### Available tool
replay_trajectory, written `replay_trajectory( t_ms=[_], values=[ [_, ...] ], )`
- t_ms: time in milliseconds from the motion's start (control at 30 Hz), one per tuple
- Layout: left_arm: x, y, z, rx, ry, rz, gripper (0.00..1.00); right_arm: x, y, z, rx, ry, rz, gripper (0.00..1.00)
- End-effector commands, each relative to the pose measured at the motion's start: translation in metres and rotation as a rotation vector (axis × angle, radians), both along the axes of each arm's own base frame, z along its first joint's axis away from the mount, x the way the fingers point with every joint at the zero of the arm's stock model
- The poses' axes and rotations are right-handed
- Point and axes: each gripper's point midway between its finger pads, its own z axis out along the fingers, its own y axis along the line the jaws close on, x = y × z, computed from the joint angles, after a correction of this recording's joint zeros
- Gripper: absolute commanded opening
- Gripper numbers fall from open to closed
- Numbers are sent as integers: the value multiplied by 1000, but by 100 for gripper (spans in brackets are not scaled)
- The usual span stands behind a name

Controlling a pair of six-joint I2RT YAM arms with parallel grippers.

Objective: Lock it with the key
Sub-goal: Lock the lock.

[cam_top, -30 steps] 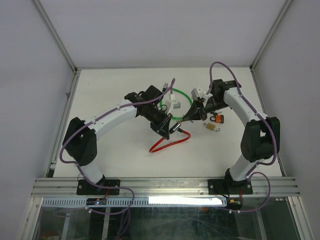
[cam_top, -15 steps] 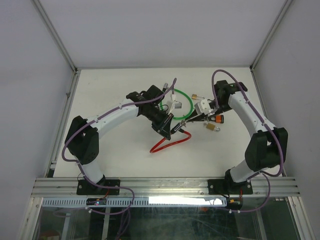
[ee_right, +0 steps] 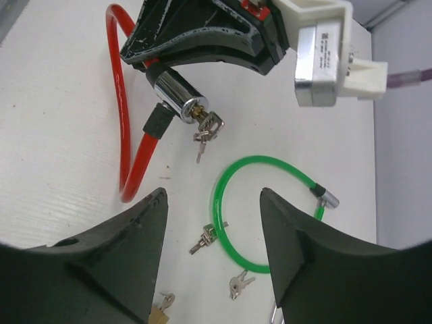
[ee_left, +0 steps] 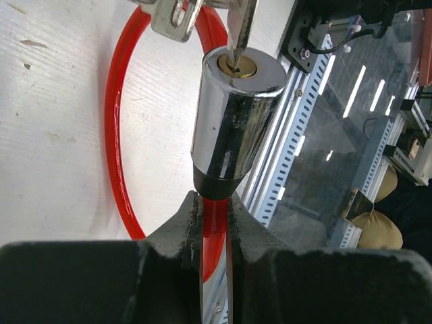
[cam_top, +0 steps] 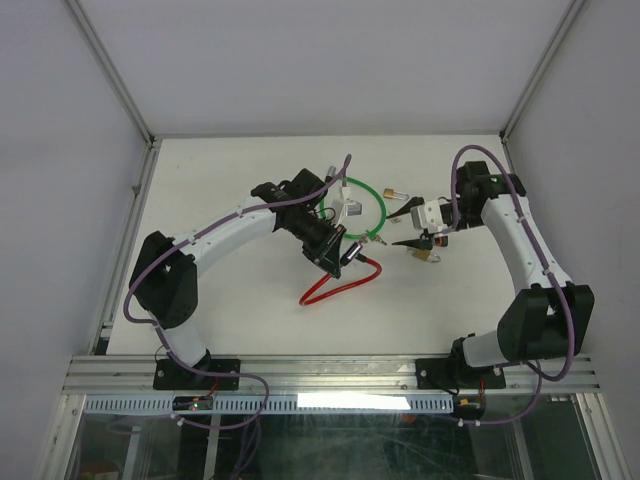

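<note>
Left end effector (ee_left: 213, 214): my fingers pinch nearly closed on the red cable (ee_left: 115, 135), right below the chrome lock cylinder (ee_left: 229, 128). Its keyway faces towards my wrist camera. The key (ee_left: 239, 30) sits in the keyway, with more keys dangling from its ring. Right end effector (ee_right: 212, 196): fingers spread apart, nothing between them. It hangs clear of the cylinder, over the green cable lock (ee_right: 270, 160) lying on the desk (cam_top: 230, 180).

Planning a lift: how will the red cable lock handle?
Likely floppy: the red cable lies in a loose loop while the left fingers pinch only its end. The chrome cylinder looks solid, probably end-heavy and slick. The hanging keys may swing.
</note>
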Motion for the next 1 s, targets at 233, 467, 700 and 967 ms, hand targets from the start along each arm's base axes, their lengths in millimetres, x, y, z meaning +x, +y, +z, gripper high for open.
replay_trajectory(
  t_ms=[233, 467, 700, 967],
  values=[
    [4, 6, -3, 26, -57, -3, 0, -35, 3, 39, 164, 262, -75, 69],
    [4, 5, -2, 22, -57, -6, 0, -24, 8, 40, 177, 675, -165, 77],
    [2, 4, -1, 20, -56, -8, 0, -4, 12, 31, 182, 921, -206, 100],
    [1, 2, -2, 25, -52, -10, 0, 29, 4, 3, 59, 900, -362, 100]
  ],
)
